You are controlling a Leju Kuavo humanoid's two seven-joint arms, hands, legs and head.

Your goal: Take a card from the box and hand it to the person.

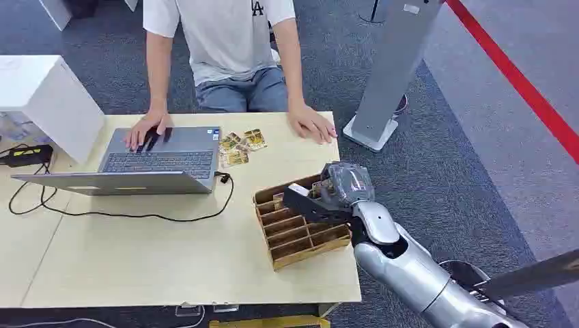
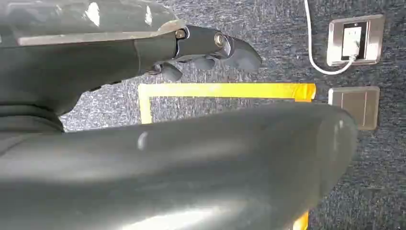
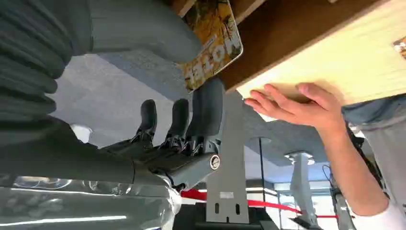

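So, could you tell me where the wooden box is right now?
In the head view, the wooden box sits at the table's right front corner, under the right hand.

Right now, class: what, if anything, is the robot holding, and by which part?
The right hand pinches a yellow card by one end, between thumb and finger, above the box. The left hand holds nothing.

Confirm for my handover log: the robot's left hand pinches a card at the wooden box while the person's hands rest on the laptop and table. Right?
Not quite: the right hand pinches the card at the wooden box, as the right wrist view shows. The rest holds.
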